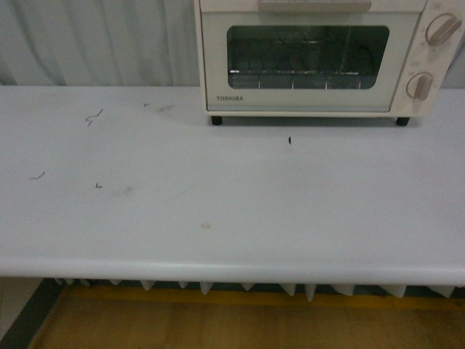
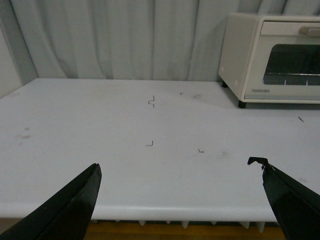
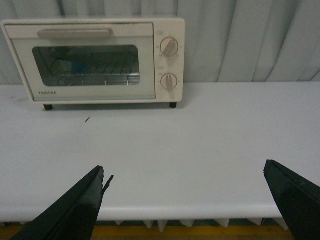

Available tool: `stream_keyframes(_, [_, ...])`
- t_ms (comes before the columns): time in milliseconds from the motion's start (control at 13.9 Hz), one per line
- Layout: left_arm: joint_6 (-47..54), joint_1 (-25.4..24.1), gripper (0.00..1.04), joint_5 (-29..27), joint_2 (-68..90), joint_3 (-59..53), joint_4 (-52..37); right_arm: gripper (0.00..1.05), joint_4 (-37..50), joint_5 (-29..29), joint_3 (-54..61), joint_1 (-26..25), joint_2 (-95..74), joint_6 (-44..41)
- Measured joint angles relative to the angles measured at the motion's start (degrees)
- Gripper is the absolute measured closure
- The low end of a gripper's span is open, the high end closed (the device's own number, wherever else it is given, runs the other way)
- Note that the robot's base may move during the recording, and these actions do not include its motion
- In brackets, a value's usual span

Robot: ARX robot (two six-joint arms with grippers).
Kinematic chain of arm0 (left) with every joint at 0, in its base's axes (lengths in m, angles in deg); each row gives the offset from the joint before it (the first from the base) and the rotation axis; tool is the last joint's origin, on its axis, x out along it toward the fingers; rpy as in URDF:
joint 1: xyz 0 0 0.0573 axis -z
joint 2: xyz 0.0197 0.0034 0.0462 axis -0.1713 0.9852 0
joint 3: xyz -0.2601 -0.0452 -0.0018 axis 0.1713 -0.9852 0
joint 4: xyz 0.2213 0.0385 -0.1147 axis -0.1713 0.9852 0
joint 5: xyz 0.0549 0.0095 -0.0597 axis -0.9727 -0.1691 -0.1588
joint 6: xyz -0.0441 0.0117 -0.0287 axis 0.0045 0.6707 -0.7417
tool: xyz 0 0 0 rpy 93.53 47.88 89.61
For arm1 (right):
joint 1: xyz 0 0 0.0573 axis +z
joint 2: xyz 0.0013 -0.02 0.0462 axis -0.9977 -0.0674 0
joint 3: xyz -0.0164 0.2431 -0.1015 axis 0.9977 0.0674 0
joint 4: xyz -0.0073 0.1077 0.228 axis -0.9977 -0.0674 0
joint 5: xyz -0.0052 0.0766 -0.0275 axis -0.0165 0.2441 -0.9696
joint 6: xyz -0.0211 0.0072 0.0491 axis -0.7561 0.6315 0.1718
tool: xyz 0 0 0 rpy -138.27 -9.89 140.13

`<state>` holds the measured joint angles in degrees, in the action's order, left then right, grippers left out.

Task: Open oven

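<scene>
The cream-white oven point(image 1: 320, 62) stands at the back right of the white table, its glass door shut and its flat handle point(image 1: 314, 6) along the top edge. Two beige knobs point(image 1: 442, 30) are on its right side. It also shows in the left wrist view point(image 2: 272, 60) and in the right wrist view point(image 3: 95, 62), where the wire rack shows through the window. My left gripper point(image 2: 180, 167) is open and empty, back at the table's front edge. My right gripper point(image 3: 185, 170) is open and empty, also at the front edge, far from the oven. Neither arm shows in the front view.
The white table point(image 1: 218, 196) has small dark marks on its left half point(image 1: 94, 116) and one before the oven point(image 1: 289, 140). A grey curtain point(image 2: 125, 40) hangs behind the table. The table's front edge point(image 1: 232, 273) overhangs a wooden floor.
</scene>
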<state>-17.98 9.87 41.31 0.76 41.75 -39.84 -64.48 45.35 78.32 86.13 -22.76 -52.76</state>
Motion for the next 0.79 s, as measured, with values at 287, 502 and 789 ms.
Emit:
stream_keyframes(287, [0.1, 0.0, 0.07, 0.0, 0.0, 0.0, -0.2, 0.06, 0.2, 0.1, 0.0, 0.0, 0.0, 0.0])
stream_keyframes(502, [0.2, 0.0, 0.07, 0.0, 0.0, 0.0, -0.2, 0.06, 0.2, 0.0, 0.0, 0.0, 0.0, 0.0])
stream_keyframes(789, [0.2, 0.0, 0.07, 0.0, 0.0, 0.0, 0.2, 0.06, -0.1, 0.0, 0.0, 0.0, -0.1, 0.0])
